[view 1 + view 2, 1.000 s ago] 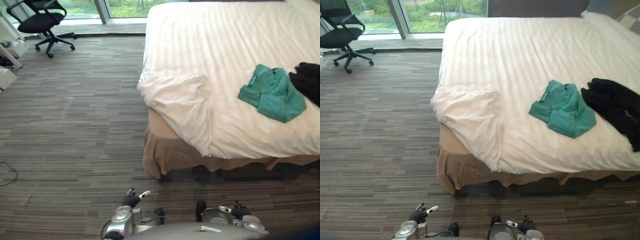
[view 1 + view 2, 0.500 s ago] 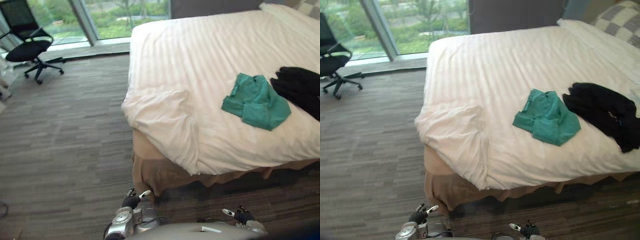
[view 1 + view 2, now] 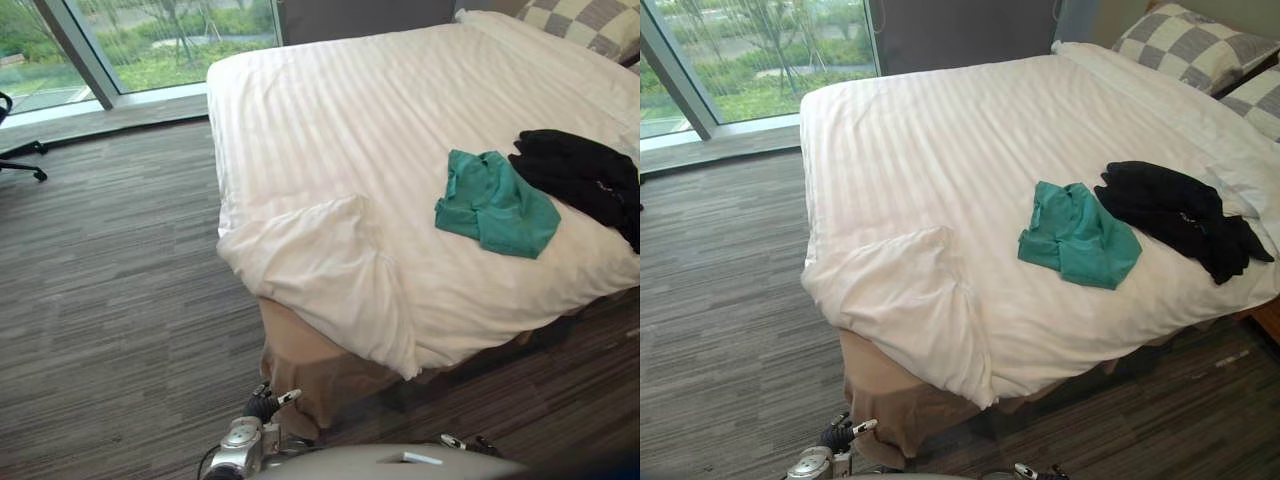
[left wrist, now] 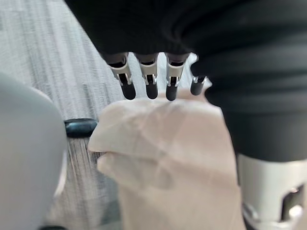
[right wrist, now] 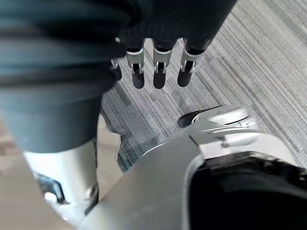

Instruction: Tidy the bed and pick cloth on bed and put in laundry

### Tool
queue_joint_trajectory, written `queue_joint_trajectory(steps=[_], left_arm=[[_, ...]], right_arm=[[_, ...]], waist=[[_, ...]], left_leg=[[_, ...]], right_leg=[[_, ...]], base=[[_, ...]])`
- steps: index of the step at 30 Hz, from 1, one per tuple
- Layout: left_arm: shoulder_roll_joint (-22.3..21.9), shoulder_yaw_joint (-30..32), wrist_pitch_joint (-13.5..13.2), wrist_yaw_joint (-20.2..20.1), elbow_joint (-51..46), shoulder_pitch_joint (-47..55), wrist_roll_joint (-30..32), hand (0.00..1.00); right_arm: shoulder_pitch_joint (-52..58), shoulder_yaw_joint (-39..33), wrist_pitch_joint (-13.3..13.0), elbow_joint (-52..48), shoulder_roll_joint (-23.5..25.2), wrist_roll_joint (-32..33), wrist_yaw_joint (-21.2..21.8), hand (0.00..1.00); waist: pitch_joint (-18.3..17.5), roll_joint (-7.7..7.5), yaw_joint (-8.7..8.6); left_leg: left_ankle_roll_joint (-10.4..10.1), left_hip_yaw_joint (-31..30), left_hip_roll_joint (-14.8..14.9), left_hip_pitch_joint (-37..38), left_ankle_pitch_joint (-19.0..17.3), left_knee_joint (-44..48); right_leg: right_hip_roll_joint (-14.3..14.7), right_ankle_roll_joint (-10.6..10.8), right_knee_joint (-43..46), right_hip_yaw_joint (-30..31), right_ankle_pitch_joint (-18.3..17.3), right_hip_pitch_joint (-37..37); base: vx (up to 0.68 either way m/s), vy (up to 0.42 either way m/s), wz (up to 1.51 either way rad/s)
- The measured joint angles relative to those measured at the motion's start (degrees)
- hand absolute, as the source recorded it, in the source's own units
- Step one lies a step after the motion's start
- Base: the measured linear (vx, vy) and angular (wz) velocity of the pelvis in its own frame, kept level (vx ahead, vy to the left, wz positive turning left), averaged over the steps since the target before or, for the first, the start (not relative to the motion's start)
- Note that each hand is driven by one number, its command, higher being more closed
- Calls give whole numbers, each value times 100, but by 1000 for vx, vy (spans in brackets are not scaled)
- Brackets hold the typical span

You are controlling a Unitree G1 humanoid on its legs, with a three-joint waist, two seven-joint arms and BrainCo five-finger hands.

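Cloth (image 3: 1078, 232) slants lengthwise toward the near edge of bed (image 3: 940, 150); left hand (image 4: 147, 79) and right hand (image 5: 160, 67) hang straight-fingered, empty.

There is one bed (image 3: 940, 150), lying ahead of two hands, the left hand (image 3: 265, 402) and the right hand (image 5: 158, 72). On it lie two cloths side by side, one teal cloth (image 3: 1075, 235) and one black cloth (image 3: 1175, 210), both well ahead of the right hand and further to its right. Two checked pillows (image 3: 1195, 45) sit at the end of the bed farthest from both hands.
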Motion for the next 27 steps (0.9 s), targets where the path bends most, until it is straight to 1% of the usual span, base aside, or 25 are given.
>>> queue_joint_trajectory(steps=[1,2,4,5,6,7,8,9,10,11,12,13,14,15,16,17,18,20,21,22,23,24,25,26,27], left_arm=[[-22,200,-9,29,7,14,-294,0],[-25,283,-13,40,7,18,-417,0],[-19,871,-70,236,6,-15,-1086,0],[-9,965,-83,263,7,-25,-1171,0],[18,1259,-176,360,6,-34,-1547,0],[43,1502,-213,418,7,-43,-1825,0],[58,1605,-234,437,7,-63,-1946,0],[119,1859,-259,490,9,-74,-2178,0],[209,2041,-271,529,9,-82,-2342,0],[238,2109,-274,538,9,-87,-2415,0],[309,2382,-278,610,8,-129,-2554,0],[336,2476,-278,626,8,-141,-2608,0],[506,2774,-280,671,0,-166,-2647,0],[629,2942,-282,713,-36,-174,-2639,0],[702,3006,-282,742,-43,-185,-2637,0],[978,3221,-282,823,-55,-239,-2623,0],[1054,3283,-283,854,-72,-249,-2613,0],[1615,3560,-287,910,-323,-407,-2536,0],[1785,3591,-289,922,-373,-478,-2441,0],[2114,3599,-303,1008,-524,-571,-2283,0],[2240,3598,-332,1035,-566,-623,-2172,0],[2567,3582,-407,1132,-838,-773,-1958,0],[2813,3492,-423,1166,-1148,-911,-1701,0],[2898,3427,-437,1196,-1267,-955,-1594,0],[3130,3142,-474,1320,-1675,-1049,-1218,0]], right_arm=[[0,-90,2,41,-42,0,-29,0],[2,-122,5,53,-43,0,-43,0],[-40,-165,31,110,-90,-6,-92,0],[-56,-175,37,117,-93,-7,-101,0],[-168,-233,66,223,-115,-19,-114,0],[-205,-246,75,263,-130,-21,-121,0],[-214,-250,76,267,-130,-18,-124,0],[-225,-251,78,268,-121,-18,-127,0],[-227,-251,79,273,-106,-18,-128,0],[-227,-252,81,281,-106,-18,-128,0],[-244,-277,90,322,-110,-17,-131,0],[-233,-291,99,338,-110,-18,-134,0],[-222,-306,122,390,-106,-17,-141,0],[-236,-306,122,424,-103,-17,-147,0],[-240,-306,122,439,-103,-18,-152,0],[-240,-307,122,439,-107,-17,-162,0],[-242,-307,122,438,-108,-17,-163,0],[-241,-307,121,436,-98,-16,-163,0],[-243,-306,121,436,-94,-16,-163,0],[-239,-307,120,435,-83,-12,-162,0],[-236,-308,119,435,-82,-9,-162,0],[-217,-342,119,427,-79,-8,-161,0],[-224,-354,114,378,-81,-2,-160,0],[-224,-356,114,347,-81,-1,-158,0],[-224,-354,111,223,-81,3,-147,0]], waist=[[-31,57,-1],[-43,77,0],[-72,126,5],[-71,128,10],[-69,125,12],[-63,113,16],[-62,108,24],[-51,81,66],[-34,51,111],[-33,49,116],[-32,51,125],[-31,53,130],[-35,41,156],[-32,29,165],[-31,22,167],[-31,8,192],[-34,3,205],[-32,-37,330],[-25,-49,350],[-40,-85,420],[-52,-103,452],[-88,-164,518],[-84,-203,588],[-81,-214,606],[-74,-222,626]], left_leg=[[-3,-44,0,-19,7,-1],[-7,-70,0,-31,13,-1],[-23,-174,13,-98,75,-7],[-24,-184,14,-104,84,-9],[-28,-211,15,-111,100,-33],[-35,-226,16,-120,119,-39],[-39,-231,15,-123,125,-40],[-53,-234,14,-134,147,-43],[-71,-242,18,-150,176,-45],[-70,-254,28,-165,190,-46],[-76,-298,56,-206,215,-47],[-77,-310,68,-214,215,-47],[-99,-346,102,-247,232,-47],[-107,-368,115,-268,235,-47],[-111,-385,120,-278,236,-47],[-124,-407,126,-290,230,-47],[-127,-407,126,-290,228,-47],[-124,-409,123,-291,210,-46],[-128,-419,120,-292,200,-46],[-138,-424,116,-288,177,-45],[-141,-421,116,-286,164,-45],[-153,-423,109,-287,152,-44],[-165,-430,102,-284,131,-43],[-165,-431,99,-284,124,-42],[-170,-433,90,-285,112,-41]], right_leg=[[2,-1,-13,-53,-1,15],[3,-2,-17,-85,-2,20],[20,-30,-27,-242,-19,26],[22,-37,-30,-256,-25,28],[25,-80,-33,-290,-63,41],[25,-82,-46,-317,-87,46],[25,-82,-49,-320,-107,49],[21,-51,-52,-324,-172,43],[19,-18,-52,-336,-247,33],[30,-7,-48,-348,-255,23],[55,0,-50,-438,-291,21],[63,-23,-47,-468,-310,23],[98,-43,-48,-498,-349,23],[114,-44,-58,-523,-350,22],[120,-47,-60,-543,-351,22],[128,-62,-62,-567,-362,27],[128,-66,-64,-568,-364,29],[129,-85,-84,-586,-374,56],[129,-86,-90,-607,-373,74],[129,-78,-103,-621,-365,105],[129,-75,-111,-620,-362,108],[127,-81,-133,-620,-361,122],[125,-89,-151,-622,-363,142],[124,-91,-156,-622,-363,145],[122,-118,-158,-623,-347,184]], base=[[6,-64,17],[-1,-74,26],[-27,-86,22],[-68,-91,10],[-86,-73,8],[-103,-85,7],[-97,-65,1],[-101,-67,-2],[-109,-71,0],[-117,-76,14],[-71,-46,18],[-117,-71,25],[-82,-51,17],[-90,-60,16],[-30,-45,12],[-18,-41,8],[3,-44,6],[39,-32,6],[63,-40,10],[63,-34,7],[93,-42,3],[131,-50,2],[111,-43,4],[111,-43,6],[92,-32,10]])
